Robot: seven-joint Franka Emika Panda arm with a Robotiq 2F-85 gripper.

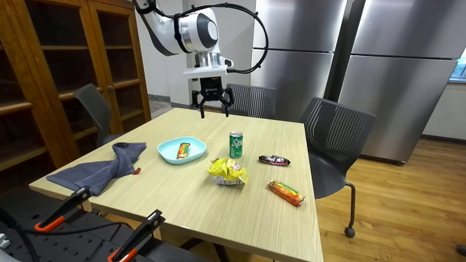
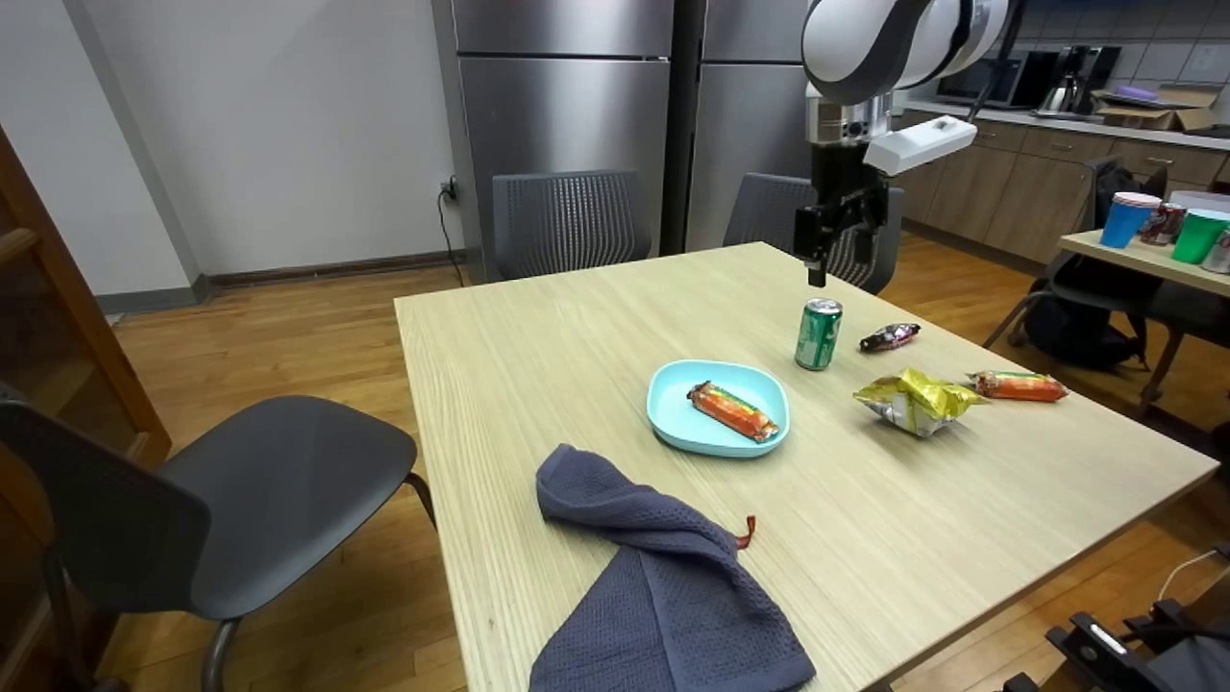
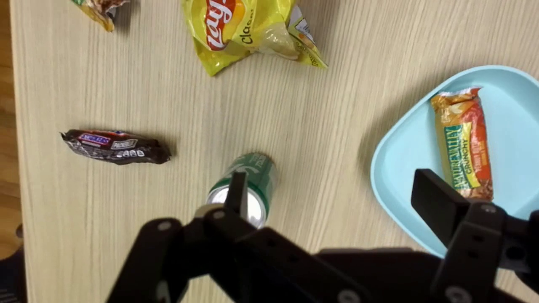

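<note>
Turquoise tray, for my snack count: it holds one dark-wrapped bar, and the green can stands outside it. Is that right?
Not quite: the wrist view shows the bar in the turquoise tray is orange-wrapped, not dark-wrapped. It is the only one there, and the green can stands outside.

Green Sprite can (image 1: 236,146), silver-topped, standing upright, on pale wood-grain table (image 1: 204,203)

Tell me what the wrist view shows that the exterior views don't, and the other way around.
Only the wrist view: readable "Classic" on the chip bag and "Crunchy" on the wrapped bar in the blue tray.
Only the exterior views: the gray-blue towel and steel refrigerators.
Shared: that bag, bar and tray, the green can, dark candy bar, separate orange bar (cut off in the wrist view) and open gripper.
</note>
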